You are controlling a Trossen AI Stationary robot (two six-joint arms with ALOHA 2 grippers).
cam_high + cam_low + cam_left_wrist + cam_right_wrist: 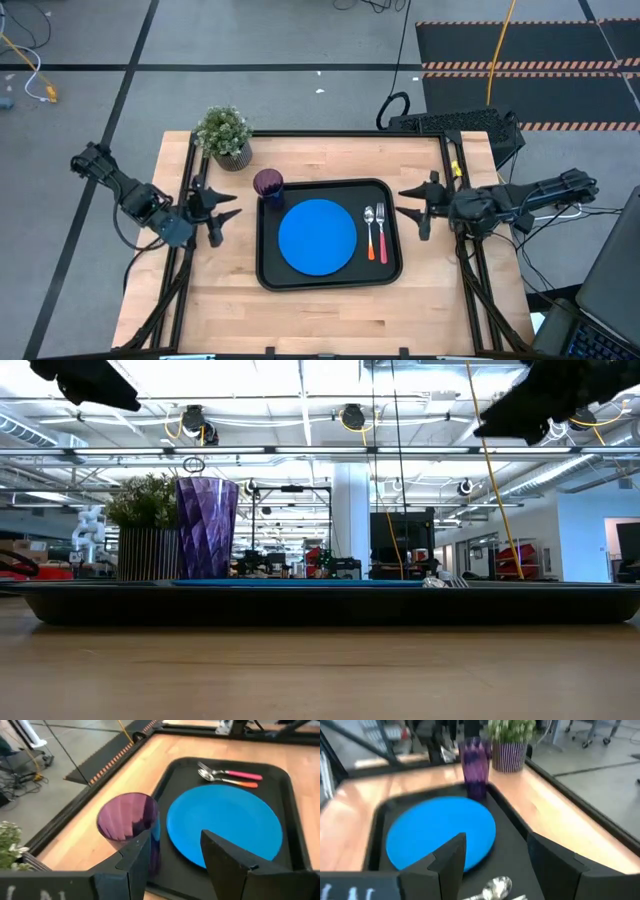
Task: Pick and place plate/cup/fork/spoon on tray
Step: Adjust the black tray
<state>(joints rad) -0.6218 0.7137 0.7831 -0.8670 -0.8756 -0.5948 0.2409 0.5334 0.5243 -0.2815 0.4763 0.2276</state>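
The black tray lies in the middle of the table. On it rest the blue plate, the purple cup standing upright at the tray's far left corner, and the spoon and fork side by side at the tray's right side. My left gripper hovers open over the table's left edge, left of the tray, with nothing between its fingers. My right gripper hovers open just off the tray's right edge, likewise holding nothing.
A potted green plant stands at the table's far left corner, behind the cup. Bare wood lies in front of the tray and on either side of it. Black frame rails run along the table's left and right edges.
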